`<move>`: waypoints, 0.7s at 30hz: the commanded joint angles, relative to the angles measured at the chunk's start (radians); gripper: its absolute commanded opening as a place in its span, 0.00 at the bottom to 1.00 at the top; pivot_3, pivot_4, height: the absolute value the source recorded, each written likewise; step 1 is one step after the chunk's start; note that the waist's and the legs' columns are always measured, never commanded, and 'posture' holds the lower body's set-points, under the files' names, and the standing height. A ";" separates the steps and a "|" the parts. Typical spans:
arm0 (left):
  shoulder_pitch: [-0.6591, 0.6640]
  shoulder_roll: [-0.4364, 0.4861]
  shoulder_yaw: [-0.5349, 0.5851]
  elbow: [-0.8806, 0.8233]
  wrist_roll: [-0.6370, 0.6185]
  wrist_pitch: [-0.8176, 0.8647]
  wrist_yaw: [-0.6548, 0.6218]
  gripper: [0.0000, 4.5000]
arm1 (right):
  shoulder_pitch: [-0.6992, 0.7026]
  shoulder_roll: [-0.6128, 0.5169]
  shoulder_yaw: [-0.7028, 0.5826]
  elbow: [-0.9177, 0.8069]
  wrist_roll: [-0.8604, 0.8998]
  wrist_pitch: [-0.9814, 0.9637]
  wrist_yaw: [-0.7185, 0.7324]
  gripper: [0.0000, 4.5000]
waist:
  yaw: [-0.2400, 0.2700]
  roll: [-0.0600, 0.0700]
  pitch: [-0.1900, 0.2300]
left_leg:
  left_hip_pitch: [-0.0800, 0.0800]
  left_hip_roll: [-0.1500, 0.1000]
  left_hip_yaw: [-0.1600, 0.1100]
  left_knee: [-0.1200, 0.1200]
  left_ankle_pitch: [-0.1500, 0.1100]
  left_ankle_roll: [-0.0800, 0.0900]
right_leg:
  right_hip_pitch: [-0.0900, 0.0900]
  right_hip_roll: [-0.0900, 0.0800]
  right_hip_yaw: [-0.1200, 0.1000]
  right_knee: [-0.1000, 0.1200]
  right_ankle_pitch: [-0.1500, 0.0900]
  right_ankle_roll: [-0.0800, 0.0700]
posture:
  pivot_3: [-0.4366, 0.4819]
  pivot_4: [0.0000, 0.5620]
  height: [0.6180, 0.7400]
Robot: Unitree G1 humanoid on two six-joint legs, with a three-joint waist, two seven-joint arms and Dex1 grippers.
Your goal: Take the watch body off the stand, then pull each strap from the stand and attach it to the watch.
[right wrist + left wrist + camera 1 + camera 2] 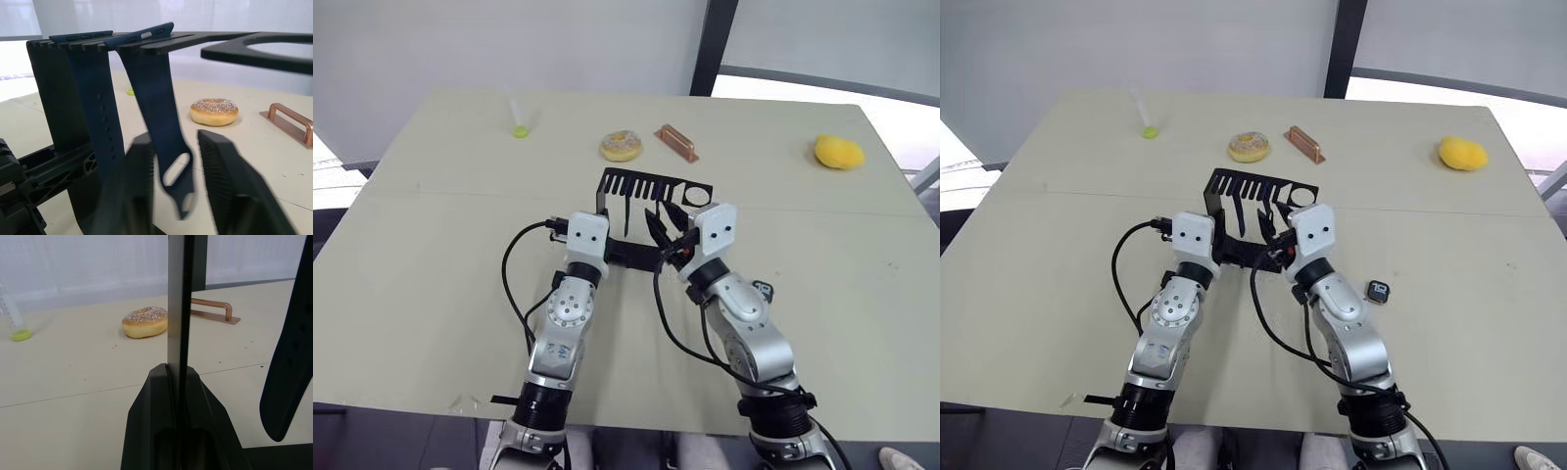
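Observation:
The black stand [651,186] stands mid-table, with its slotted top plate and round hole facing me. My left gripper [612,251] is shut on the thin upright wall of the stand [177,308]. Two dark navy straps [93,107] hang from the comb slots. My right gripper [666,231] is open, its fingers [234,186] on either side of the lower end of the nearer strap [159,117], apart from it. The watch body [1378,292] lies flat on the table, just right of my right forearm.
At the back of the table [431,294] are a sprinkled donut [622,146], a copper-coloured bar [676,142], a clear tube with a green cap [519,127] to the left and a yellow lump [839,151] to the far right.

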 commanded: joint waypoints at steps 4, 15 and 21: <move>-0.016 -0.013 -0.003 -0.020 -0.007 -0.013 -0.008 0.00 | -0.011 0.019 0.000 -0.034 0.017 -0.042 0.015 0.01 | -0.001 0.000 0.000 | 0.000 0.000 0.000 0.000 0.000 0.000 | 0.000 0.000 0.000 0.000 0.000 0.000 | 0.48 0.27 1.00; -0.025 -0.008 -0.004 -0.010 -0.016 0.007 -0.022 0.00 | -0.039 -0.061 0.061 -0.055 -0.090 -0.146 0.058 0.01 | -0.003 0.000 0.000 | -0.001 0.000 0.000 0.000 0.000 0.000 | 0.000 0.000 -0.001 -0.001 0.000 0.000 | 0.48 0.27 1.00; -0.031 0.000 -0.005 -0.009 -0.006 0.008 -0.029 0.00 | -0.003 -0.089 0.080 -0.077 -0.099 -0.121 0.077 0.01 | -0.003 0.000 0.000 | -0.001 0.000 0.000 -0.001 0.000 0.000 | 0.000 0.000 -0.001 -0.002 0.000 0.000 | 0.48 0.27 1.00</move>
